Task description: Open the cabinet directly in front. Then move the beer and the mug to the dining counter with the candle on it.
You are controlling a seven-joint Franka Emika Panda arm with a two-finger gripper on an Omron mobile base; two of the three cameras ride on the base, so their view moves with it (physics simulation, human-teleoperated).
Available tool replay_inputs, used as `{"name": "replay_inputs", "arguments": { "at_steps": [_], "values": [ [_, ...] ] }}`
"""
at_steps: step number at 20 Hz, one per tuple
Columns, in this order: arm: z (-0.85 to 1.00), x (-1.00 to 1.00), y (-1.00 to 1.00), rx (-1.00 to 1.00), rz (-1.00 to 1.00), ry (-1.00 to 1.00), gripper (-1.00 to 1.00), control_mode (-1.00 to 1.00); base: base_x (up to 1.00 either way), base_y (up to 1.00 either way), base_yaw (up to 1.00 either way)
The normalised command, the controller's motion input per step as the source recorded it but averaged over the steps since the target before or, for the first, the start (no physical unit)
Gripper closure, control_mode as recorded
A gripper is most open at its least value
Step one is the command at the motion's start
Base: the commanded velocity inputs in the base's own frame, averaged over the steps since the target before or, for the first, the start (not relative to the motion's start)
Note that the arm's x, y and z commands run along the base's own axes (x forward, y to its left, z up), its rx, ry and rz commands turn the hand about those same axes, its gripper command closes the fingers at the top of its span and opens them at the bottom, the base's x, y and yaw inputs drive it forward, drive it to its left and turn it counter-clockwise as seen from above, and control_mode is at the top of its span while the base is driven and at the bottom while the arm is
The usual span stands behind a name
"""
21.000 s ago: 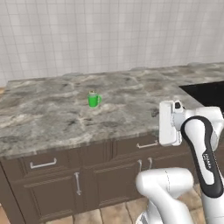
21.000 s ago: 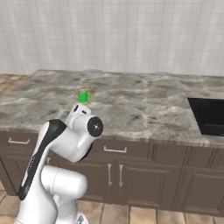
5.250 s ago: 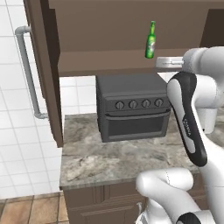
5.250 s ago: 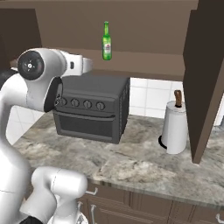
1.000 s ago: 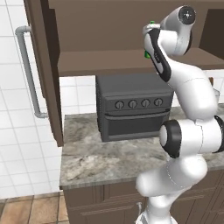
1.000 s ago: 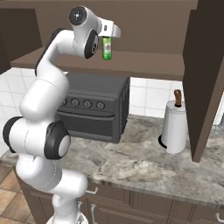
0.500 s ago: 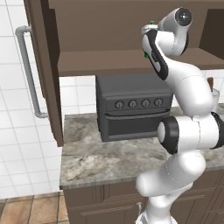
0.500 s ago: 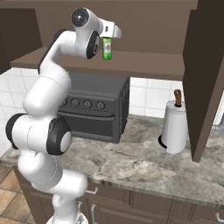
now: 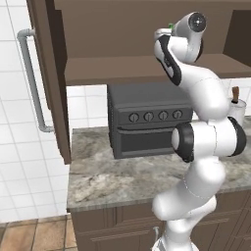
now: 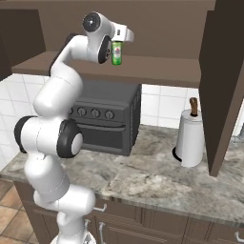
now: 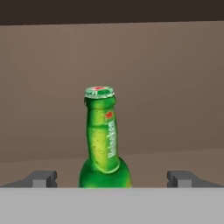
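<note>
— Where is the beer [image 11: 104, 144] relative to the gripper [image 11: 112, 178]?

— In the hand view it stands upright between the two dark finger tips [image 11: 40, 178], about midway, with open space on either side. The jaws are spread wide and released; neither tip touches the glass.

— And from the base cameras?

— The right base view shows the beer [image 10: 116, 53] standing on the shelf of the cabinet [image 10: 181, 70], its top hidden behind the end of the white hand. In the left base view the arm covers nearly all of it; a green sliver [image 9: 170, 25] peeks above the wrist.

— What is the bottle like?

— Slim green glass, glossy, with a narrow neck, a green crimped cap marked in red, and white lettering down the neck with a small red star.

— The surroundings?

— The cabinet is dark brown wood with a smooth, matte inside. Its left door [image 9: 51, 78] hangs open and carries a long silver bar handle [image 9: 32, 78]; the right door [image 10: 223, 86] is open too. Below, a dark boxy toaster oven [image 10: 112, 124] with a row of round knobs sits on a grey-brown marbled stone counter [image 10: 157, 178]. A white paper towel roll [image 10: 190, 138] on a brown-tipped holder stands to the oven's right, against white wall tiles.
</note>
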Motion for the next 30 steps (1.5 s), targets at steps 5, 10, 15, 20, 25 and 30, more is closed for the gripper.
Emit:
{"name": "replay_inputs", "arguments": {
  "at_steps": [5,10,15,20,25,30],
  "values": [
    [0.00,0.32,0.00,0.00,0.00,0.00,-1.00,-1.00,0.00,0.00,0.00],
    [0.00,0.24,0.00,0.00,0.00,0.00,1.00,-1.00,0.00,0.00,0.00],
    [-0.17,0.27,0.00,0.00,0.00,0.00,1.00,-1.00,0.00,0.00,0.00],
    [-0.20,0.19,0.00,0.00,0.00,0.00,1.00,-1.00,0.00,0.00,0.00],
    [0.00,0.00,0.00,0.00,0.00,0.00,1.00,-1.00,0.00,0.00,0.00],
    [-0.01,-0.50,0.00,0.00,0.00,-0.08,1.00,-1.00,0.00,0.00,0.00]
  ]
}}
